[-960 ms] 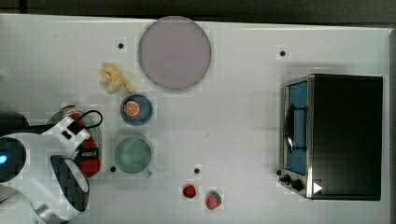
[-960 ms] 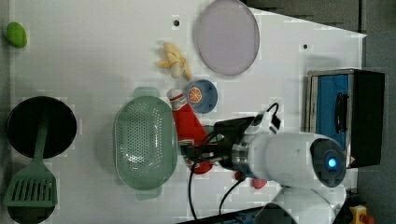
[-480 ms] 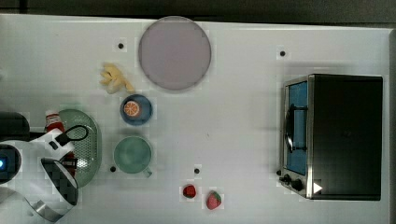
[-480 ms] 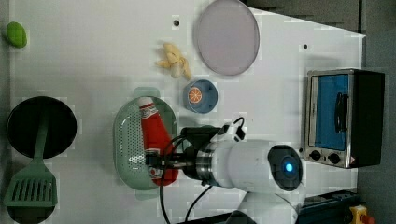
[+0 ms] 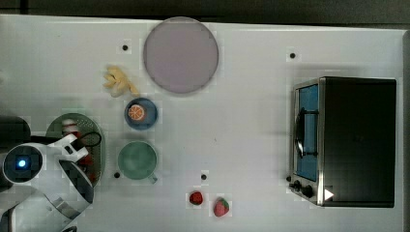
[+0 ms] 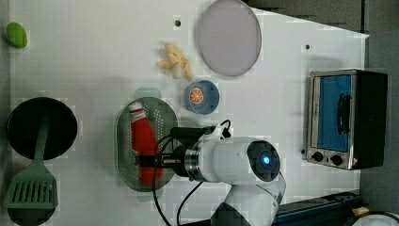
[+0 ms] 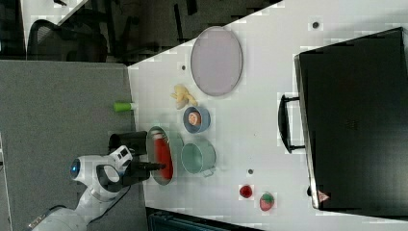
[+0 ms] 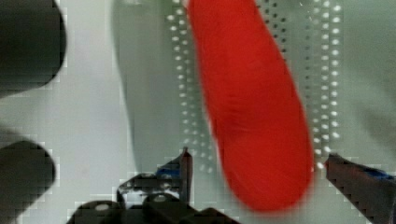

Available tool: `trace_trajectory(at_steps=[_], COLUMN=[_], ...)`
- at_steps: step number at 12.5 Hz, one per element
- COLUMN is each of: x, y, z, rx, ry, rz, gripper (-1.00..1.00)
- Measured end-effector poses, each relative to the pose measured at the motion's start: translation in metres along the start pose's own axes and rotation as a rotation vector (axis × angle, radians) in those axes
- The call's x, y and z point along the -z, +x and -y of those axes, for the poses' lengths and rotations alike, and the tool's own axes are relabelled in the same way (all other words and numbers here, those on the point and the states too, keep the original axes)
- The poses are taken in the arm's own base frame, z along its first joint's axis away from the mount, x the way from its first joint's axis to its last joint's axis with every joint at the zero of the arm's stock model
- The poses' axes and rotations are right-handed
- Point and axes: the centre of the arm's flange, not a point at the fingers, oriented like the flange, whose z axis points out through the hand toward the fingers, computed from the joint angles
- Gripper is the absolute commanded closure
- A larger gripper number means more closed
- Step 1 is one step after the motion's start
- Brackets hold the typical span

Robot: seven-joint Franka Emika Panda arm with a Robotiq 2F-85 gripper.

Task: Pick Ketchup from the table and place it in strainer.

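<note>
Two cups (image 6: 202, 97) sit on one side of the strainer (image 6: 123, 141); spread pincer (image 8: 259, 163) straddles the Ketchup (image 6: 143, 141).

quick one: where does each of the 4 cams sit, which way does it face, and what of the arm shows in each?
Top view: overhead, looking straight down on the white table; white arm at the top view's lower left.
Left view: high, looking down; arm base at the bottom edge, reaching over the pale green perforated oval strainer.
Right view: high and oblique; arm at the right view's lower left, black toaster oven at its right.
Wrist view: on the hand, close on the red ketchup bottle between the open gripper.
Left and right views share bottle, strainer and arm.
</note>
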Motion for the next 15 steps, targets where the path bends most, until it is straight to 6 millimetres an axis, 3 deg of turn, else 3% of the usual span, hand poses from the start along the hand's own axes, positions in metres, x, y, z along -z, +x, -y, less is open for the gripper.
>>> trace_trajectory(at_steps=[2,5,7,9,12,15], x=[0.002,0.025,0.064,0.120,0.208,0.294], y=[0.004,0.008,0.013,0.023,0.051,0.083], z=[-0.002,0.002,-0.004,-0.020,-0.066,-0.161], rx=[-0.004,-0.008,-0.016,-0.058,-0.198,-0.429], ry=[-0.004,0.008,-0.019,-0.074,-0.126,-0.159], rz=[-0.003,-0.049,-0.114,-0.182,-0.269,-0.310], gripper=[-1.00,-1.00,-1.00,-1.00,-1.00,-1.00])
